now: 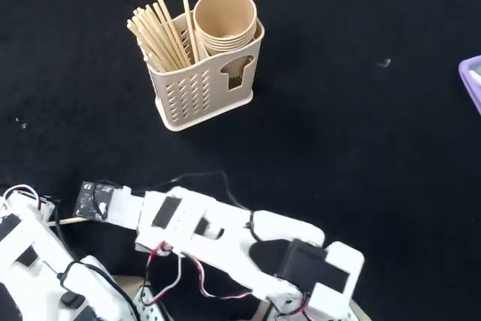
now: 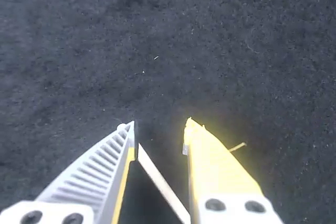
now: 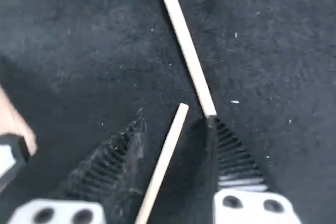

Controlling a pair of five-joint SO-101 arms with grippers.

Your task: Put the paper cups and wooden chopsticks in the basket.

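Two wooden chopsticks [image 3: 184, 45] lie loose on desk [image 1: 361, 125], well apart from basket [image 1: 188, 95] already holding stacked paper cups [image 1: 225, 16] and bundled sticks [image 1: 161, 35]. Half-open right gripper [image 3: 175, 121] straddles one chopstick [image 3: 163, 156], nothing clamped. Partly open left gripper [image 2: 159, 124] has stick [image 2: 160, 182] between jaws, apparently ungripped. Step in hand: collecting last chopsticks. Next move likely needs a square close on one, lift, then carry to basket.

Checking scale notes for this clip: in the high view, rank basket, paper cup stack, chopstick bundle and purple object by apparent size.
1. basket
2. paper cup stack and chopstick bundle: about alike, not ranked
3. purple object: smallest as seen, but cut off by the frame edge
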